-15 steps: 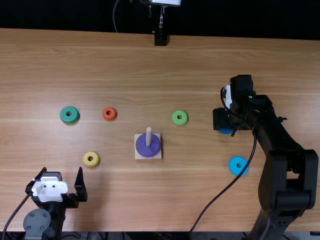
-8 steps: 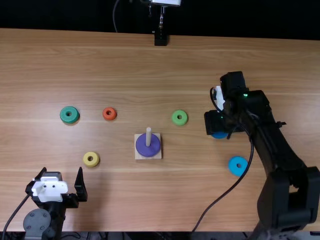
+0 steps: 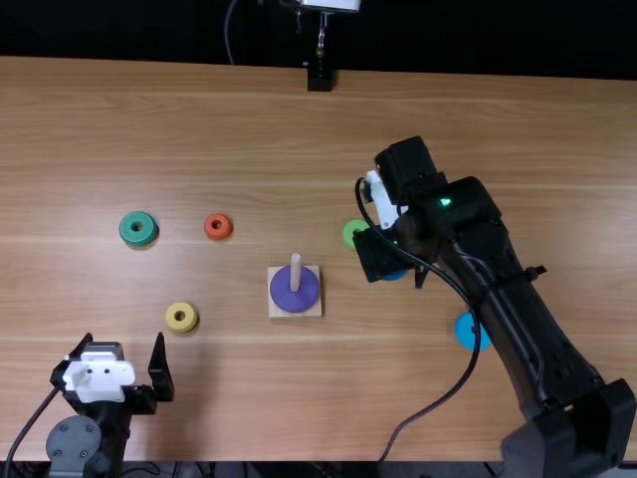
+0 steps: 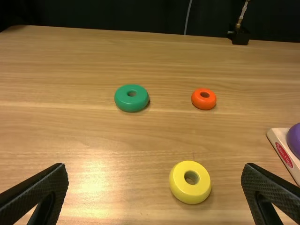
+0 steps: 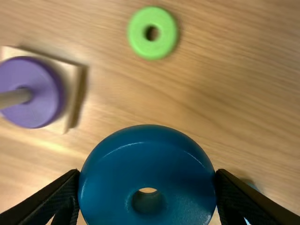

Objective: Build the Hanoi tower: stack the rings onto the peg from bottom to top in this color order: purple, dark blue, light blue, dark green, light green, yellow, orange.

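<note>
The right gripper [image 3: 391,272] holds the dark blue ring [image 3: 395,275] above the table, right of the peg [image 3: 296,271]; in the right wrist view the gripper [image 5: 147,183] is shut on the sides of the dark blue ring [image 5: 147,164]. The purple ring [image 3: 295,290] lies around the peg on its square base [image 3: 311,311]. My left gripper [image 3: 122,349] stands open at the near left; its fingers are wide apart in the left wrist view [image 4: 154,180]. Loose rings are yellow [image 3: 181,318], dark green [image 3: 138,229], orange [image 3: 218,227], light green [image 3: 354,232] and light blue [image 3: 466,331].
The right arm stretches across the right side of the table [image 3: 299,119], partly over the light blue ring, and its cable loops toward the near edge. A black stand [image 3: 319,78] is at the far edge.
The right gripper has moved left toward the peg, carrying the dark blue ring, and now partly covers the light green ring. The left arm has kept still.
</note>
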Tool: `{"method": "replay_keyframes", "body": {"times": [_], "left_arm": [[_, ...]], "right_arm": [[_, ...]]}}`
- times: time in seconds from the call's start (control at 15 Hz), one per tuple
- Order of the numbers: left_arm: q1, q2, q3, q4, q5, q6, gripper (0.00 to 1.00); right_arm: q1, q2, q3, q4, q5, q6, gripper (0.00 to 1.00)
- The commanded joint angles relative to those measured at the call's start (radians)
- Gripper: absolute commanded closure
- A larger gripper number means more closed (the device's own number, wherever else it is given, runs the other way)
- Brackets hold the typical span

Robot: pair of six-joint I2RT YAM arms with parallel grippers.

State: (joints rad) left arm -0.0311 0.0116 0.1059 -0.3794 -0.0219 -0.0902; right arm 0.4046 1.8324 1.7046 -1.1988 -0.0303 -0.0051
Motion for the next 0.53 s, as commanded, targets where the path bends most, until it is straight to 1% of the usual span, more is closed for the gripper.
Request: {"method": "replay_keyframes", "body": {"times": [0.0,0.27,0.47], "left_arm": [[0.005,-0.012,-0.106,-0.083,-0.002,0.006,0.0],[0.005,-0.012,-0.106,-0.083,-0.002,0.006,0.0],[0.005,-0.012,-0.106,-0.083,-0.002,0.006,0.0]], "right_arm": [[0.046,-0.035,0.079,-0.015,-0.006,-0.002,1.0],[0.143,-0.032,0.184,-0.08,-0.006,-0.002,1.0],[0.186,-0.024,0.245,-0.111,-0.006,0.0,1.0]]}}
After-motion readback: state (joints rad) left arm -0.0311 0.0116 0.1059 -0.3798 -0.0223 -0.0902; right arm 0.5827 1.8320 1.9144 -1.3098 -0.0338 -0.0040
